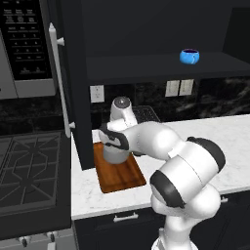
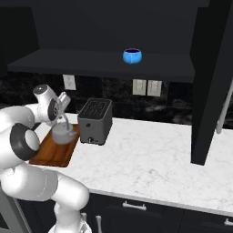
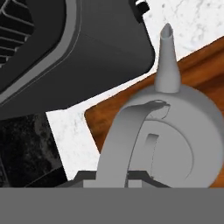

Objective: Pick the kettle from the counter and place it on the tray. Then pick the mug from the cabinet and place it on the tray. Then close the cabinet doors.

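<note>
Kettle [image 2: 63, 134]: you have it over the tray [image 2: 48, 154], directly below the claw [image 2: 63, 119], hanging by its arched handle; whether its base touches the wood you cannot tell
Claw: clenched on the kettle handle, jaws nearly together, as the hand view shows the handle rising straight into them
Spout: it points toward the far edge of the tray and the toaster [image 2: 95, 120] just beyond
Tray: it lies at the left end of the counter [image 2: 154, 159], beside the open left cabinet door [image 1: 73, 88]
Key relation: your coming move is straight down and release
Mug [image 2: 132, 55]: on the cabinet shelf [image 2: 100, 66], up and to the right of the claw, well apart
</note>
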You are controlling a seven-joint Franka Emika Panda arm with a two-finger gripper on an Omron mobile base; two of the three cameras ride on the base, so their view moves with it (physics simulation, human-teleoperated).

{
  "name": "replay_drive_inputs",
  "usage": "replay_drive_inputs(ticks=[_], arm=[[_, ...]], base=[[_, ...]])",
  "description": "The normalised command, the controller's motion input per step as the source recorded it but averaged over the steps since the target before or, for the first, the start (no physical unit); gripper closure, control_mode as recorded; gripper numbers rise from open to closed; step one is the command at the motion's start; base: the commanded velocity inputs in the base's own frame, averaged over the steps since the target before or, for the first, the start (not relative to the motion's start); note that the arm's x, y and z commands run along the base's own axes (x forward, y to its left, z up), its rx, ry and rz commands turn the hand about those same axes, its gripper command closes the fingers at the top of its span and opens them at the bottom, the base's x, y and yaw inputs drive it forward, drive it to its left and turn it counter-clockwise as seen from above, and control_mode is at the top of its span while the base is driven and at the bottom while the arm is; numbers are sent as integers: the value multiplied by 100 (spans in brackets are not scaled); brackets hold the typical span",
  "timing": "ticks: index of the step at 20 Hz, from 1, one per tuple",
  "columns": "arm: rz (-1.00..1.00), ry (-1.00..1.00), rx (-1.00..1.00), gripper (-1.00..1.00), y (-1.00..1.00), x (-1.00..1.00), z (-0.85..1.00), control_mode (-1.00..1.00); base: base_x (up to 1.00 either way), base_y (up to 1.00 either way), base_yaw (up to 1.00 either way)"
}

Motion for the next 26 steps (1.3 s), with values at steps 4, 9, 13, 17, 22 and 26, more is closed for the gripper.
replay_drive_inputs(ticks=[4,9,13,17,22,26], arm=[[-2,7,0,100,1,42,-17,-100],[-1,2,0,100,6,9,-23,-100],[-1,-2,0,100,18,0,-8,-100],[-4,0,-1,100,35,-5,-23,-100],[-2,0,0,100,26,-37,-26,-100],[-13,1,0,-100,25,-45,-16,-100]], base=[[0,0,0],[0,0,0],[0,0,0],[0,0,0],[0,0,0],[0,0,0]])
